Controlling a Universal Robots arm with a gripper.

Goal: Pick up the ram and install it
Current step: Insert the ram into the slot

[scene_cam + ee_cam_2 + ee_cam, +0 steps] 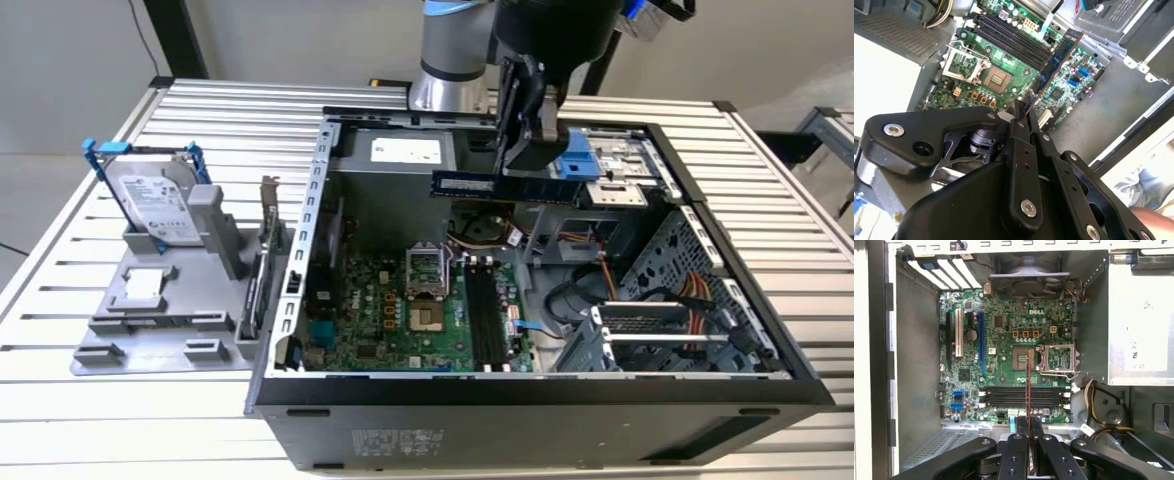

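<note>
While the tool (515, 176) hangs over the open computer case (534, 388), its two black fingers are closed tight on the ram (467, 185), gripping the stick at about its middle. The ram is a thin dark blue board with dark chips. It is held level in the air, clear of everything, above the open inside of the case in the exterior view.

Below it lies the green motherboard (387, 300), with its long black slots (1024, 396) empty. In the first wrist view the ram (1028, 385) shows edge-on as a thin line crossing those slots at roughly a right angle. In the second wrist view it (1056, 60) also angles across them.

Judging from this, a clean install calls for turning the stick to run along one slot, keeping it level, lining up both ends, and pressing straight down with even force. The white clips at the slot ends seem open, though that is hard to confirm.

A silver hard drive (154, 205) stands on a grey rack near the slatted surface's (214, 100) edge, at the exterior view's left.
</note>
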